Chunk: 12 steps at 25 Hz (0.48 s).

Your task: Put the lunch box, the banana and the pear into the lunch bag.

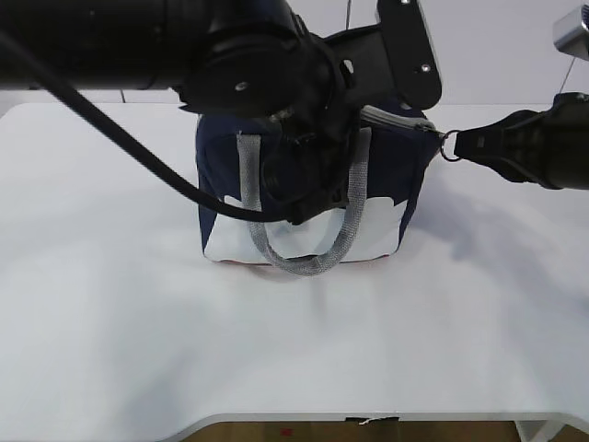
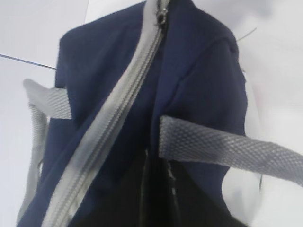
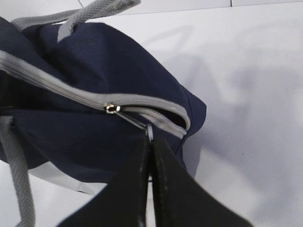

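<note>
The navy lunch bag [image 1: 217,157] with white lower panels stands at the table's middle, its grey zipper [image 2: 127,97] drawn shut along most of the top. A short stretch near the slider [image 3: 110,108] still gapes. My right gripper [image 1: 460,145] is at the bag's right end, shut on the zipper's ring pull [image 3: 149,131]. My left gripper [image 1: 304,195] sits low over the bag's front top. Its dark fingers [image 2: 142,189] are closed together against the navy fabric [image 2: 199,71] beside a grey handle [image 2: 227,146]. The lunch box, the banana and the pear are out of view.
The white table [image 1: 138,322] spreads wide on all sides of the bag, with its front edge [image 1: 294,419] near the bottom of the exterior view. The left arm's black cable [image 1: 120,138] hangs across the left side. Grey handles [image 1: 322,262] droop down the bag's front.
</note>
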{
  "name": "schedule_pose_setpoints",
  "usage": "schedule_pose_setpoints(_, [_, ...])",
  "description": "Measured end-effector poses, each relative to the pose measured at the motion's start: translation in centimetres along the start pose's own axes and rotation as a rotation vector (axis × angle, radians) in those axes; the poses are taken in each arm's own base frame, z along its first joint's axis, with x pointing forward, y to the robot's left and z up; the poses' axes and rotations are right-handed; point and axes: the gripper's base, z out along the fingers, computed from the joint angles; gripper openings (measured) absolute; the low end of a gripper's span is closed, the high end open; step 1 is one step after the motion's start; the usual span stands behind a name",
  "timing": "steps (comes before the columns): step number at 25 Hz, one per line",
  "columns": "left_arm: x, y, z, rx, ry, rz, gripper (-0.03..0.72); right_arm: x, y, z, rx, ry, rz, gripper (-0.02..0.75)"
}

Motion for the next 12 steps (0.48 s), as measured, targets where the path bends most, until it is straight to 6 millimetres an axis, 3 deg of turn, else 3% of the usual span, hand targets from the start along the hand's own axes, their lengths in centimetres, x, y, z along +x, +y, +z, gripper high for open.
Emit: schedule_pose_setpoints(12, [0.19, 0.64, -1.04, -0.015, 0.020, -0.007, 0.012, 0.19, -0.35, -0.01, 0.038, 0.022, -0.044, 0.006])
